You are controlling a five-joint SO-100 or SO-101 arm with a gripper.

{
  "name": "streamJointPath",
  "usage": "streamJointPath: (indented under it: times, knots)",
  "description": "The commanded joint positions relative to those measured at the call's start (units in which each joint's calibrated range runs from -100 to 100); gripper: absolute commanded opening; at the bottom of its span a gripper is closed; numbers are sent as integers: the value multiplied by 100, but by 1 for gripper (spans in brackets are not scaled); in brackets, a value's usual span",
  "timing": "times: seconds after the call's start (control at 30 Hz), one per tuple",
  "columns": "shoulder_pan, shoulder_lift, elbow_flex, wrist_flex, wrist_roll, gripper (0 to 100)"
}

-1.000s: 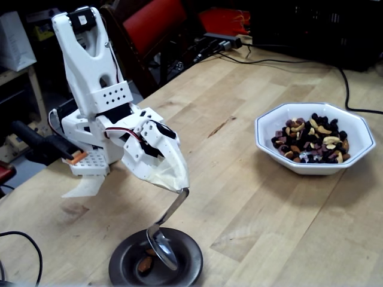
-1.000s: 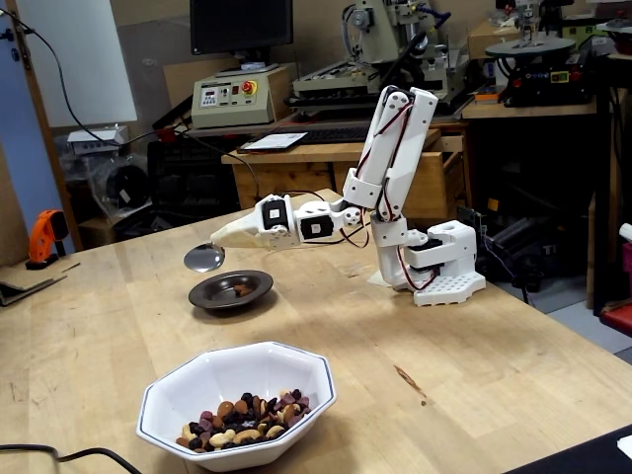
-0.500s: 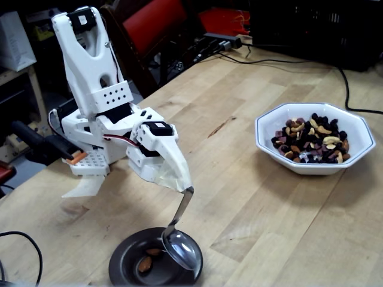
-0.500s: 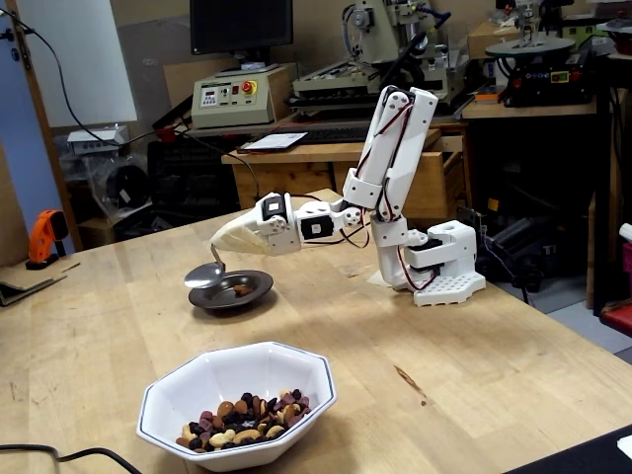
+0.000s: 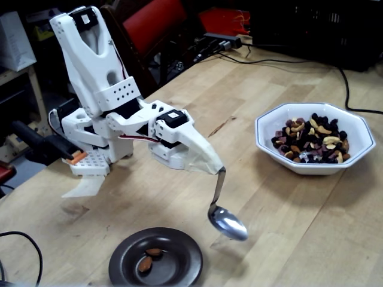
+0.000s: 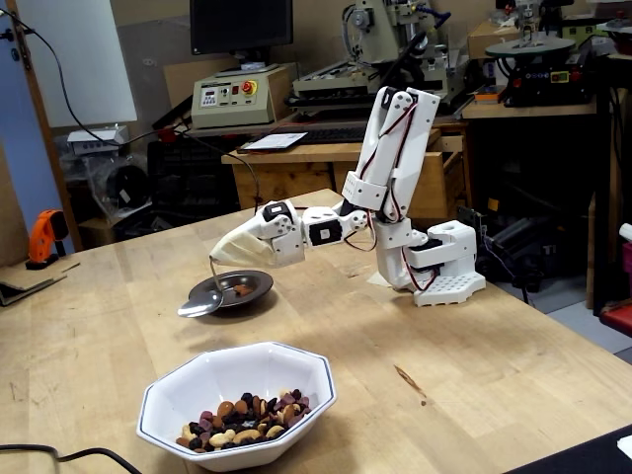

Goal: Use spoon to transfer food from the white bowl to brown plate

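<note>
Fixed views both show your spoon [image 5: 227,222] empty and hanging off the plate's side, so the step in hand is the trip to the bowl for another scoop. Nearest the first camera sits the brown plate [image 5: 177,273], with two nut pieces [image 5: 148,258] lying in its sunken centre. Just beyond its rim the spoon bowl hovers clear of the wood, handle rising steeply into the gripper [image 5: 210,165]. You have the jaws pressed together on that handle, though tape or wrapping at the tip hides the exact contact.

Farther along the table [image 5: 281,209], well apart from the spoon, stands the white bowl [image 5: 268,136], its food [image 5: 311,140] heaped toward the middle. From the opposite camera the order reverses: white bowl [image 6: 197,380] close, spoon [image 6: 199,304] between it and the brown plate [image 6: 255,289] behind.

To do this well, carry the spoon across at a height that clears the octagonal rim, then lower it only once the tip is over the pile. Enter at a shallow angle from the near wall, push under the pieces instead of stabbing down, and level the spoon bowl before lifting. Move slowly on the way up; my guess is that round nuts will roll off a tilted spoon. Watch the wrist roll, since the handle hangs nearly vertical now.
</note>
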State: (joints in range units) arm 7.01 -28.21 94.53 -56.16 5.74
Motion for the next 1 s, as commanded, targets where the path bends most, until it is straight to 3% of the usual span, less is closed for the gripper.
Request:
streamJointPath:
  times: [0.0, 0.43, 0.97]
  knots:
    - [-64, -110, -586, -44, -264, 4]
    - [-79, -110, -1913, 193, -918, 4]
    - [-79, -1265, -3391, 3332, -938, 4]
